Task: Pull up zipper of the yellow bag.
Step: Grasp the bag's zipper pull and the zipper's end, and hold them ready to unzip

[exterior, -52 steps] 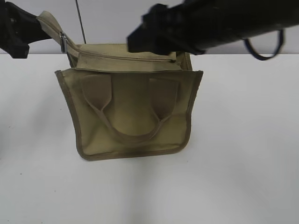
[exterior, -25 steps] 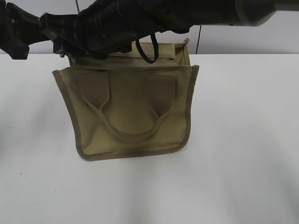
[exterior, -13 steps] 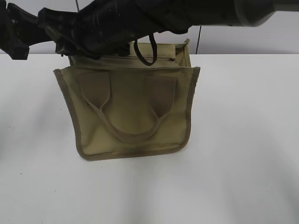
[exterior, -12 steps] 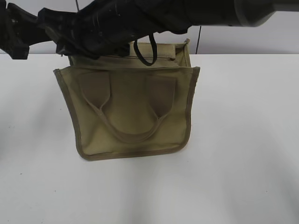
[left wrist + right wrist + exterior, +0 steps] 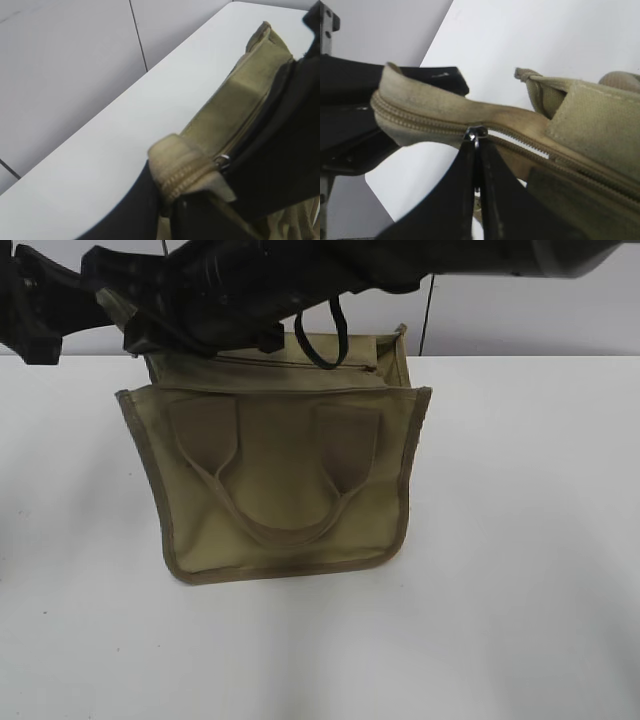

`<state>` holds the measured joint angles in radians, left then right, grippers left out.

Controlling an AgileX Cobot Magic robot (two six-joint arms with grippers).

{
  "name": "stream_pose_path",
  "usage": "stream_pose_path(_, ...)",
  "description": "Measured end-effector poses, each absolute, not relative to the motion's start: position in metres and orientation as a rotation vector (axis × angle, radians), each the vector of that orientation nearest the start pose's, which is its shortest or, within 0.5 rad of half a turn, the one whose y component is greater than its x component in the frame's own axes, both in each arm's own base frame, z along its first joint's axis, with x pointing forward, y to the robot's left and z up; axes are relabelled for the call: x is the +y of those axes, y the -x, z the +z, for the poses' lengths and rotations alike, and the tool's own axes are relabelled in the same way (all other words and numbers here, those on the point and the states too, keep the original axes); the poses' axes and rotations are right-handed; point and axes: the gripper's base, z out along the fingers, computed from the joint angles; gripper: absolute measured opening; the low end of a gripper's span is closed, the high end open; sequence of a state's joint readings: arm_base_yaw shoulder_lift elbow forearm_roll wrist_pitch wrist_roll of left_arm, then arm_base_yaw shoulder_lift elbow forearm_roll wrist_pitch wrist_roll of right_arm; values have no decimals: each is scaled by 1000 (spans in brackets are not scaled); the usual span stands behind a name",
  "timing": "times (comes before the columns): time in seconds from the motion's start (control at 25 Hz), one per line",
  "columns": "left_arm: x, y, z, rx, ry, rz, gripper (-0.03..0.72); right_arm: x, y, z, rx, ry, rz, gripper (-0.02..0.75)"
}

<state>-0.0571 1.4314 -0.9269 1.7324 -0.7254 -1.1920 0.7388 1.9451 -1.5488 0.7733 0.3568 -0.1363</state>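
Our right gripper [image 5: 477,150] pinches the zipper [image 5: 520,145] by its pull tab [image 5: 476,132]. Our left gripper [image 5: 172,210] clamps the yellow bag [image 5: 280,480] by its zipper-end strip [image 5: 182,167].

1. Looked like a lab or robot test bench, not anybody's home.
2. Plain white table [image 5: 520,570] with only a khaki bag [image 5: 285,480] on it.
3. Behind it was a bare pale wall [image 5: 65,65] made of flat panels with thin dark seams.
4. Black robot arms [image 5: 300,280] reached in over the table, which pretty much gave away the test setup.
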Motion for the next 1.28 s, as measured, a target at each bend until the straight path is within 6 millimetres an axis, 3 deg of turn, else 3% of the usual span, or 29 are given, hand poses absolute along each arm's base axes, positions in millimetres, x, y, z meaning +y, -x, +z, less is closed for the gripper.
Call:
stream_pose_path(0.28,-73,-295,288,1774,-970,-380,7,306,-324,285,2346,348,1033,-10)
stream_pose_path(0.76,-74,-294,288,1797,-949,-400,7,260,-344,281,2514,330,1058,-10)
stream_pose_path(1.12,-58,-298,287,1854,-840,-378,7,230,-348,275,2635,435,1000,-10)
stream_pose_path(1.28,-58,-296,282,1872,-832,-394,7,212,-351,276,2707,528,899,-10)
